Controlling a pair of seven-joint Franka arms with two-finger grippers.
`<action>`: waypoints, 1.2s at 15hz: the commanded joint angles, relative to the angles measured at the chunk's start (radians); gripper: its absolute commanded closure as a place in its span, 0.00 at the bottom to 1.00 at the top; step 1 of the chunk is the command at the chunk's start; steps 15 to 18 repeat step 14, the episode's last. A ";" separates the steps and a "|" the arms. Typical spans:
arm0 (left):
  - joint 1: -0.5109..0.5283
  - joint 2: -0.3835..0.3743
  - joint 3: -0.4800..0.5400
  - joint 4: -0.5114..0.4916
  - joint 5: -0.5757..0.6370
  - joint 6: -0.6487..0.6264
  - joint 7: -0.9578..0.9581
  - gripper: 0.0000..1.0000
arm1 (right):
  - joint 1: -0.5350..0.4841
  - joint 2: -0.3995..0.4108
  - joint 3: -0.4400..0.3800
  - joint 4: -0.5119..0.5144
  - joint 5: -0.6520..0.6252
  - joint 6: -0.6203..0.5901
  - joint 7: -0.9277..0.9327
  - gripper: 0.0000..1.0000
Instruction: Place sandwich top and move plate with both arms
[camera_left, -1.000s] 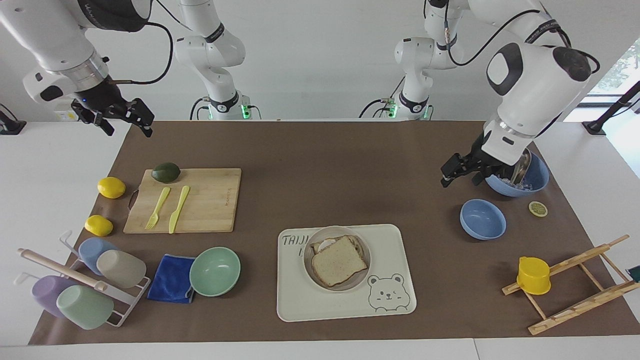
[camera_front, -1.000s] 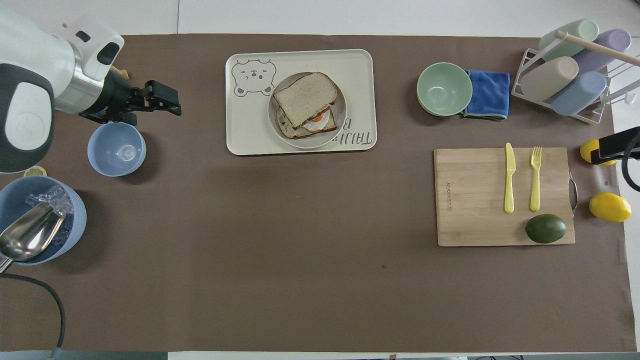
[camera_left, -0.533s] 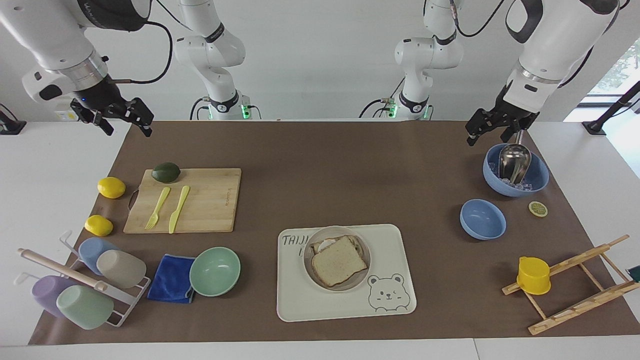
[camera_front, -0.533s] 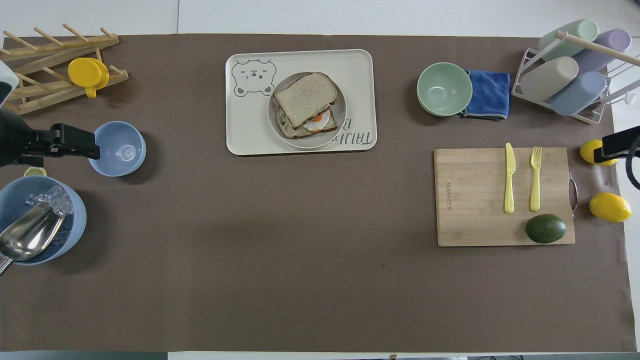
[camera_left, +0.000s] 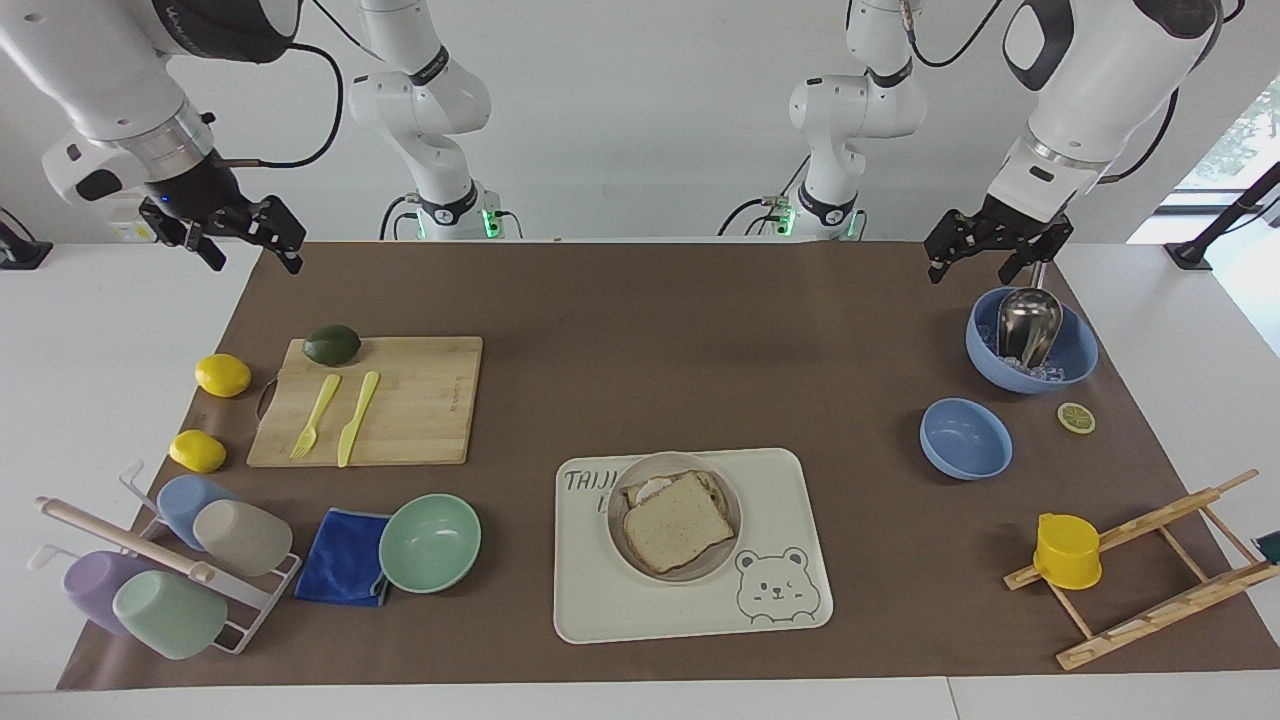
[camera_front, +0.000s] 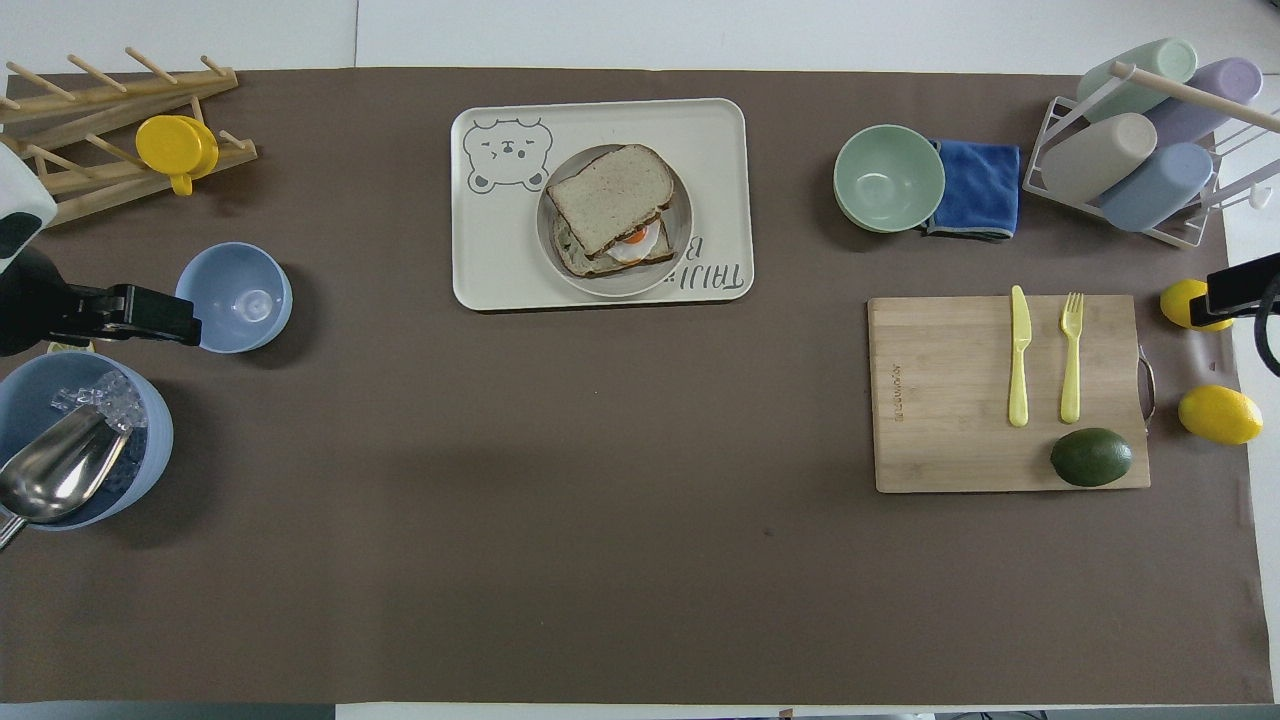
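Note:
The sandwich top (camera_left: 678, 520) is a plain brown bread slice. It lies on the egg toast on the round beige plate (camera_left: 700, 574), which sits on the bear-printed tray (camera_left: 640, 610). From overhead the slice (camera_front: 610, 197) sits askew, with egg showing under it on the plate (camera_front: 612, 287). My left gripper (camera_left: 985, 258) is open and empty, raised by the ice bowl (camera_left: 1075, 365); it also shows in the overhead view (camera_front: 150, 312). My right gripper (camera_left: 250, 248) is open and empty, raised over the mat's corner at the right arm's end; it also shows in the overhead view (camera_front: 1225, 293).
A cutting board (camera_left: 420, 410) holds a yellow knife, a fork and an avocado, with two lemons (camera_left: 222, 375) beside it. A mint bowl (camera_left: 430, 542), a blue cloth and a cup rack (camera_left: 150, 560) stand at the right arm's end. A small blue bowl (camera_left: 965, 438) and a wooden rack (camera_left: 1150, 570) stand at the left arm's end.
My left gripper has risen and drawn back from beside the small blue bowl to above the ice bowl's edge. The right arm, the sandwich and the plate have not moved.

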 joint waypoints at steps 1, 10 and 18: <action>0.016 0.022 -0.002 0.031 0.008 -0.021 0.018 0.00 | -0.010 -0.016 0.006 -0.018 0.015 -0.001 0.015 0.00; 0.013 0.029 -0.010 0.095 0.008 -0.075 0.014 0.00 | -0.009 -0.016 0.006 -0.018 0.015 -0.001 0.015 0.00; 0.014 0.025 -0.010 0.087 0.008 -0.064 0.012 0.00 | -0.009 -0.016 0.005 -0.018 0.015 -0.002 0.015 0.00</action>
